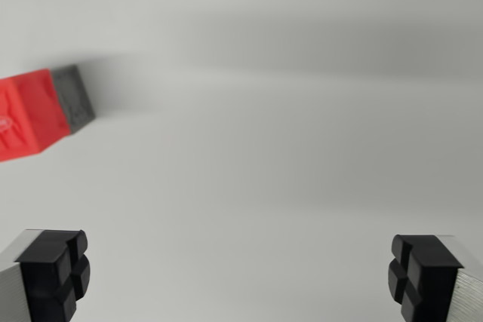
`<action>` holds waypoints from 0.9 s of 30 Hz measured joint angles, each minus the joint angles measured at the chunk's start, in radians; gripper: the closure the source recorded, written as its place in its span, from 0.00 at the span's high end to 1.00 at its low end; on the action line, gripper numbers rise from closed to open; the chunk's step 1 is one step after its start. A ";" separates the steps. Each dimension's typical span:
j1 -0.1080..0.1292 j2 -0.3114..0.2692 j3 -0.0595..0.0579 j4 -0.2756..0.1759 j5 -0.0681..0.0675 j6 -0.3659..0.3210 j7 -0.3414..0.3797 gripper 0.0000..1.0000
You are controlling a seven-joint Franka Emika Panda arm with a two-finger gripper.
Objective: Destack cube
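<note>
Black-padded gripper (240,275) wide apart, empty; red plastic cube (26,115) on grey block (75,96) far up-left of it, destack not started.

A red cube (26,115) shows at the wrist view's left edge, cut off by the frame and slightly blurred. A grey cube (75,96) sits flush against its face, the two touching and tilted in the picture.
</note>
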 joint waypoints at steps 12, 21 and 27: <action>0.039 0.036 0.026 -0.021 0.000 0.057 0.017 1.00; 0.072 0.071 0.044 -0.030 0.000 0.102 0.031 1.00; 0.097 0.099 0.055 -0.031 0.000 0.132 0.041 1.00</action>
